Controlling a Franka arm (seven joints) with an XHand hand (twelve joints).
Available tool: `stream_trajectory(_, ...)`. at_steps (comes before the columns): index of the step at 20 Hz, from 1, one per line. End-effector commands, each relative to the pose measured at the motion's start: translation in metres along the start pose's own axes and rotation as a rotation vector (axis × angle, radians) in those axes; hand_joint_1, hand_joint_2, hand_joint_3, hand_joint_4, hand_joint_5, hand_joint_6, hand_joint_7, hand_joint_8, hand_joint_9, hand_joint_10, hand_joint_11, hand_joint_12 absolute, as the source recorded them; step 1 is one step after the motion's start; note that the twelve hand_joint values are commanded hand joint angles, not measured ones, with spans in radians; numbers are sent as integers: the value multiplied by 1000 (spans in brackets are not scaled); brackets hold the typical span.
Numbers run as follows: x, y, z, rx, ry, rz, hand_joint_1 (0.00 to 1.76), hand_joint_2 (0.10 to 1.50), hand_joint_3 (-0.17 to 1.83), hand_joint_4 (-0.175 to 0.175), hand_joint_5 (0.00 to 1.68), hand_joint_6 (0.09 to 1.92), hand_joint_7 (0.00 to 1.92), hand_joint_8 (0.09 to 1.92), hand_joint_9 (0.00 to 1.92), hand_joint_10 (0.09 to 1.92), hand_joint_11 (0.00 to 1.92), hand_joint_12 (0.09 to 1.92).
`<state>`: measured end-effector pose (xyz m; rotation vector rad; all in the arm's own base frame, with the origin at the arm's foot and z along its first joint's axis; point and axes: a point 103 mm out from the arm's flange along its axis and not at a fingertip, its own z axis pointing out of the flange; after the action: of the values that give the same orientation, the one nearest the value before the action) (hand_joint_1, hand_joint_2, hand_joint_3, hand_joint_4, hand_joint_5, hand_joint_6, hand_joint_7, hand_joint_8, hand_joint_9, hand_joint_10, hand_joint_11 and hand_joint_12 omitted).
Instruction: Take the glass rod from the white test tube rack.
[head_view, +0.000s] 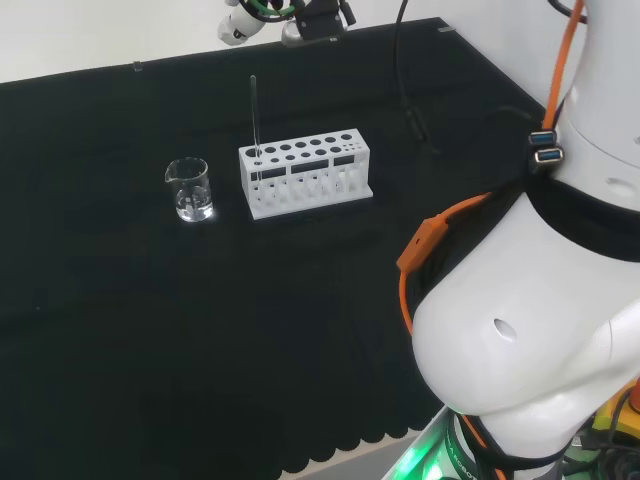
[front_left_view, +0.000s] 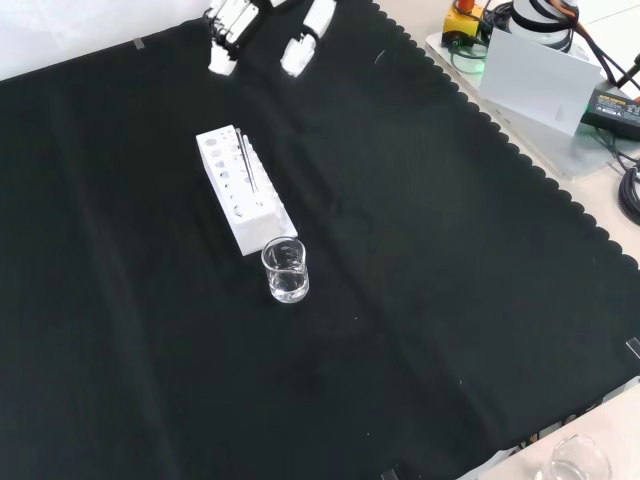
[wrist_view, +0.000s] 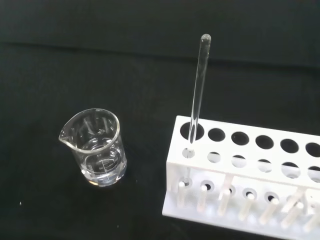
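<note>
A white test tube rack (head_view: 305, 178) stands mid-cloth, and a thin clear glass rod (head_view: 254, 115) rises upright from a hole at its left end in the head view. In the front view the rod (front_left_view: 247, 165) lies along the rack (front_left_view: 240, 200) at the end nearer the beaker. The wrist view looks down on the rod (wrist_view: 197, 95) standing in the end hole of the rack (wrist_view: 240, 170). My hand (front_left_view: 225, 30) hangs above the cloth's far edge, beyond the rack, fingers straight and apart, holding nothing. In the head view the hand (head_view: 238, 25) sits at the top, behind the rack.
A small clear beaker (head_view: 189, 190) with a little liquid stands just left of the rack in the head view, and shows as beaker (front_left_view: 285, 270) and beaker (wrist_view: 97, 150). Another glass (front_left_view: 575, 462) sits off the cloth's near corner. The arm's white links (head_view: 530, 330) stand at the right.
</note>
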<state>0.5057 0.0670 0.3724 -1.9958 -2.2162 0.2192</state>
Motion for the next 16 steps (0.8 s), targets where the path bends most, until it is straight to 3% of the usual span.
stream_trajectory(1,-5,25,8,3,9,-5,632,1146,-175,-107,397,87,309,755,351,722,265,1382)
stream_trajectory(16,-26,47,45,52,10,26,628,1148,-175,-112,408,87,320,754,344,722,252,1377)
